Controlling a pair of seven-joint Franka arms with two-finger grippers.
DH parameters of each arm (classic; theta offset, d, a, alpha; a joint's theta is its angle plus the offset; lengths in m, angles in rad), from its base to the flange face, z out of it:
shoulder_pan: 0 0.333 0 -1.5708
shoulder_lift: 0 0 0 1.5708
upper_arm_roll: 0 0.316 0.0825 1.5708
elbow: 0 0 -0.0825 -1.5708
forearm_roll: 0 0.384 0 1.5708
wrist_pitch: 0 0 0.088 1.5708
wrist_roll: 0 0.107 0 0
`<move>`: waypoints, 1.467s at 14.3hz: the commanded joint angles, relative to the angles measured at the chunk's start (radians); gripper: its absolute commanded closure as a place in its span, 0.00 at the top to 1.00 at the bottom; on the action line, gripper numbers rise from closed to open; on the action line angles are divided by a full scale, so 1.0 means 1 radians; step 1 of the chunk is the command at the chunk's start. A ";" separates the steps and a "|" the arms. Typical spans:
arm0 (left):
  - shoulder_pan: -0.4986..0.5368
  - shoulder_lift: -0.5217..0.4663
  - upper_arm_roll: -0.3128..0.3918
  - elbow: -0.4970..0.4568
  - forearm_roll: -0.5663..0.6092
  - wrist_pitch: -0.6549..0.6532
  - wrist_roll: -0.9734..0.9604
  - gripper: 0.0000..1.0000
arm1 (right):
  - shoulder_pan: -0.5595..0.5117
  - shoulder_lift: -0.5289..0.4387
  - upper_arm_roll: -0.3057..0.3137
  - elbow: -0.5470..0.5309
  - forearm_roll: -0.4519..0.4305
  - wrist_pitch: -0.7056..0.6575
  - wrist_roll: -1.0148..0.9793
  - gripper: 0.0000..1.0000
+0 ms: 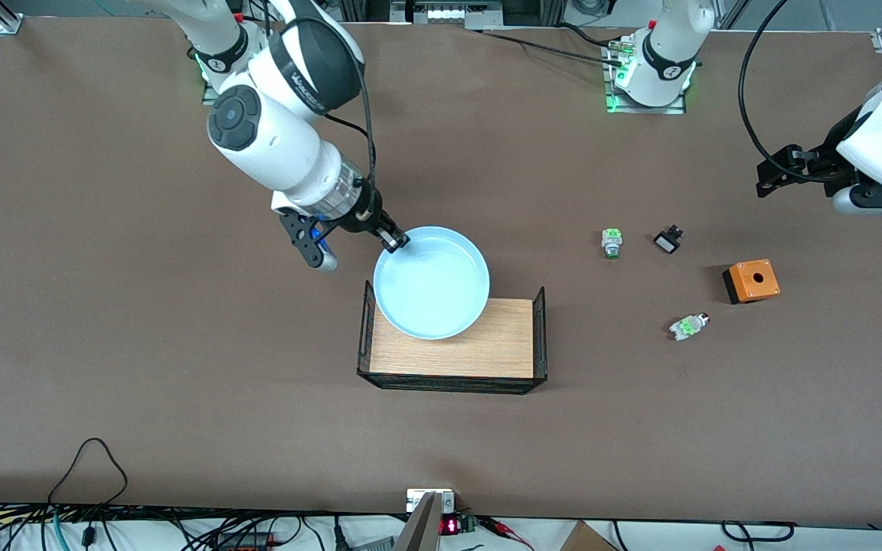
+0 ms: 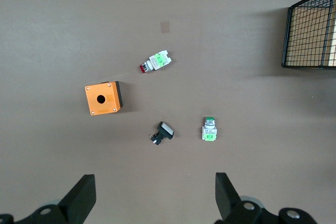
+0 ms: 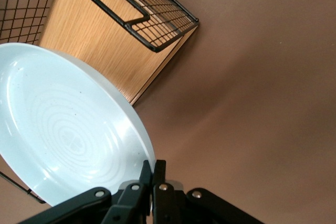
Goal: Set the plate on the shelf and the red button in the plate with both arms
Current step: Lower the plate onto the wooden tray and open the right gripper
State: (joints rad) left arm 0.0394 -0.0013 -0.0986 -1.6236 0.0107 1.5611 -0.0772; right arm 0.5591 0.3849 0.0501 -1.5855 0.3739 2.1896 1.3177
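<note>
The pale blue plate (image 1: 432, 282) hangs over the wooden shelf (image 1: 502, 344), mostly over its edge farther from the front camera. My right gripper (image 1: 395, 241) is shut on the plate's rim; in the right wrist view the fingers (image 3: 153, 169) pinch the plate (image 3: 68, 129) at its edge. The red button (image 1: 688, 327) lies on its side on the table toward the left arm's end, also seen in the left wrist view (image 2: 156, 62). My left gripper (image 1: 778, 174) is open and empty in the air above the table (image 2: 156, 195), apart from the small parts.
A green-ended switch (image 1: 612, 242) and a small black part (image 1: 668, 241) lie farther from the front camera than the red button. An orange box (image 1: 751, 281) stands beside them. Black wire ends (image 1: 540, 321) close the shelf's two short sides.
</note>
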 commanded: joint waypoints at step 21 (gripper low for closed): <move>0.008 0.017 0.002 0.033 -0.003 -0.044 0.004 1.00 | 0.032 0.180 -0.047 0.096 -0.001 0.090 -0.072 0.00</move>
State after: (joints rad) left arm 0.0423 -0.0012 -0.0958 -1.6232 0.0107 1.5405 -0.0772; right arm 0.5909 0.5441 0.0038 -1.5184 0.3721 2.2646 1.2672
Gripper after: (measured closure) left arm 0.000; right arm 0.974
